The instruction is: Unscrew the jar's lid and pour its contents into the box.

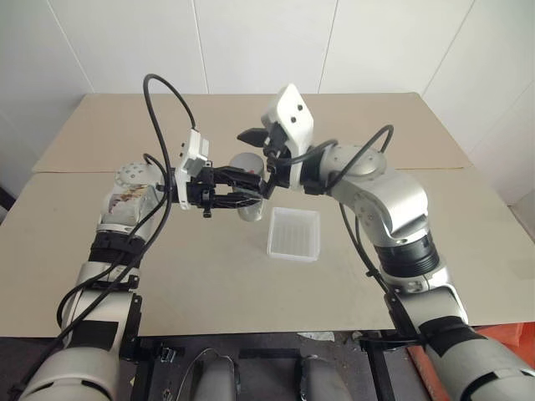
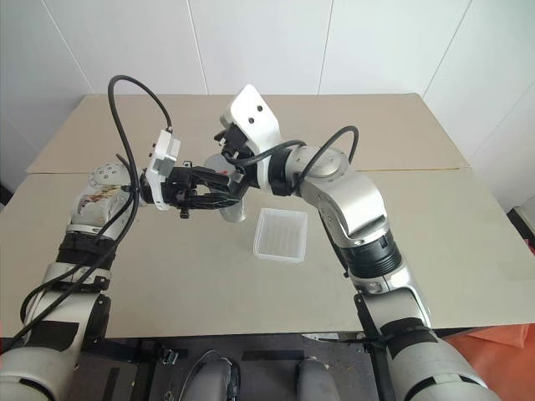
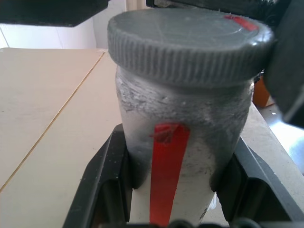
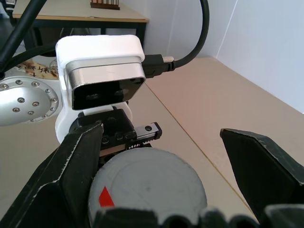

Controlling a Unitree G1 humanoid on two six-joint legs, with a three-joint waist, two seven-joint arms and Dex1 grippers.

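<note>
Jar (image 3: 183,137) lidded, box (image 1: 294,234) beside, below

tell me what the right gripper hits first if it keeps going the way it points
Probably the lid: it sits between the right gripper's open fingers, atop the jar held by the left gripper. Beyond it is the left wrist camera.

**Jar up in the air, lid on, tray on the table**

The jar (image 3: 183,142) is a frosted silvery cylinder with a red stripe down its side, upright above the table. Its ribbed grey lid (image 3: 190,45), with a small red mark, sits on top. The box (image 1: 293,234), a shallow translucent white tray, lies flat just beside it.
</note>
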